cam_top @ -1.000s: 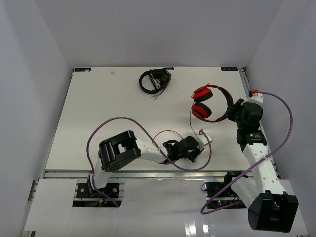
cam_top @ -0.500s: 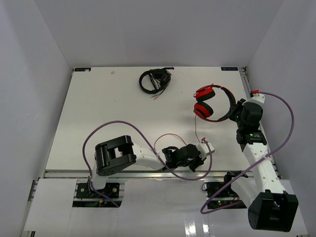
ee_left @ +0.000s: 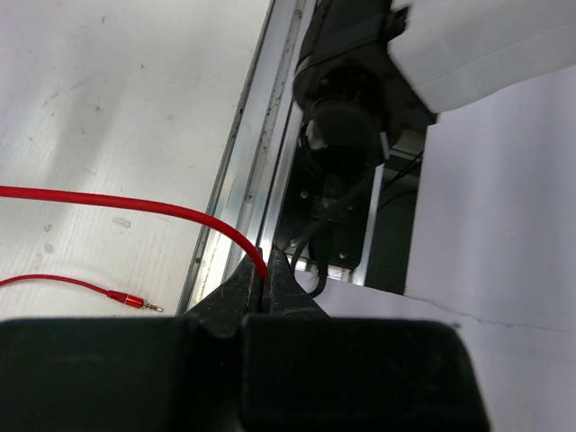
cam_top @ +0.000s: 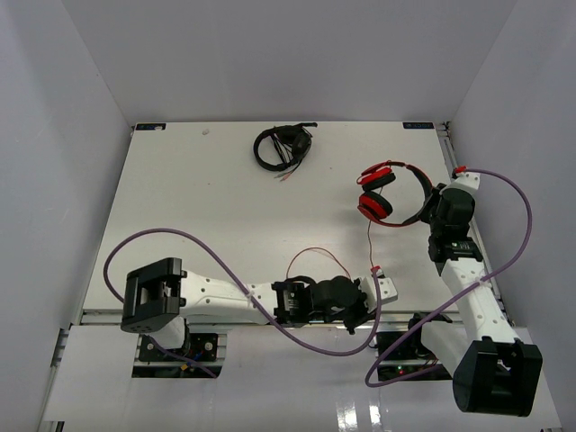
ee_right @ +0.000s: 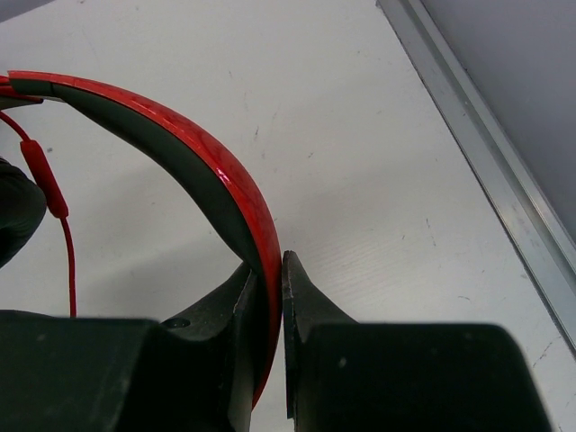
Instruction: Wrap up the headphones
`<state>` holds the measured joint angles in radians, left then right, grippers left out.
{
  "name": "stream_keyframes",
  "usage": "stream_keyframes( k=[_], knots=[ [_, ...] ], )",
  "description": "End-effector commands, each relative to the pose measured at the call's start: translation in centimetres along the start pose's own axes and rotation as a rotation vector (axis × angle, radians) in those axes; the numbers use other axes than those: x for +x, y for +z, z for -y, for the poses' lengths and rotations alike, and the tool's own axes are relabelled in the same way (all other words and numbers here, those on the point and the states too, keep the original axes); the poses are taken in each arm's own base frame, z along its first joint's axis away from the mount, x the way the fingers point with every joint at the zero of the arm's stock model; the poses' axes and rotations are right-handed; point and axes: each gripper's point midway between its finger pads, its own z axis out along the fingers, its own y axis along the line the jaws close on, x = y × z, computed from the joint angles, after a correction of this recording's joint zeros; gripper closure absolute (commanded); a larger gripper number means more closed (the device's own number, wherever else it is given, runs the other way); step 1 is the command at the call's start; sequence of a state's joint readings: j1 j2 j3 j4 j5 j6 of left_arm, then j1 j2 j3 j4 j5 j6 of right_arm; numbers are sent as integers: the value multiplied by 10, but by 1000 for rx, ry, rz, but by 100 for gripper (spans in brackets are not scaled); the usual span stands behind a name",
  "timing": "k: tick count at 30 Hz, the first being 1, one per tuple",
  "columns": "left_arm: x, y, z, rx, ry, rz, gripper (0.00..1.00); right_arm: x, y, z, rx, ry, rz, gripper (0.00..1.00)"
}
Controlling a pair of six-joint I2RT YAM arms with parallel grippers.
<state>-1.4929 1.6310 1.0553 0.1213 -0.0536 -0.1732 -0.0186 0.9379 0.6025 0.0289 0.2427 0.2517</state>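
So the left gripper [ee_left: 267, 281] is pinched tight on the thin red cable [ee_left: 135, 202], right down at the near edge of the table [cam_top: 198, 207]. My guess is it's drawing the slack out so there's a clean length to wind. The plug [ee_left: 135, 301] lies loose on the table close by. The right gripper [ee_right: 274, 270] is clamped on the headband [ee_right: 180, 148] of the red headphones [cam_top: 389, 191], over on the right side of the table, probably to anchor them for the wrapping. The black headphones [cam_top: 282, 146] at the far edge aren't involved.
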Motion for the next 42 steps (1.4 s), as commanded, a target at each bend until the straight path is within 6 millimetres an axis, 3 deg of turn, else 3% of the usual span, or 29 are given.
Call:
stream_keyframes(
  k=[1,5,13,24,30,33,35,38,42],
  knots=[
    [-43,-32,5,-31,54,34,100,-36,-1,-8,-22,-8,143,92],
    [-74,-49,8,-36,84,74,100,-36,-1,-5,-9,-40,154,92],
    [-115,-69,12,-33,122,134,100,-32,-3,-8,3,-114,170,92],
    [-176,-104,-13,-184,245,239,100,-17,-9,-23,-103,-262,172,92],
    [-203,-127,-54,-286,244,291,100,-7,-19,-45,-259,-406,155,92],
    [-215,-139,-91,-347,229,312,100,0,-29,-62,-386,-488,146,92],
    [-218,-144,-98,-360,234,319,100,5,-34,-69,-441,-530,135,92],
    [-223,-157,-141,-430,220,324,100,13,-53,-90,-618,-616,125,92],
    [-225,-170,-187,-494,191,323,100,24,-73,-102,-752,-672,98,92]
  ],
)
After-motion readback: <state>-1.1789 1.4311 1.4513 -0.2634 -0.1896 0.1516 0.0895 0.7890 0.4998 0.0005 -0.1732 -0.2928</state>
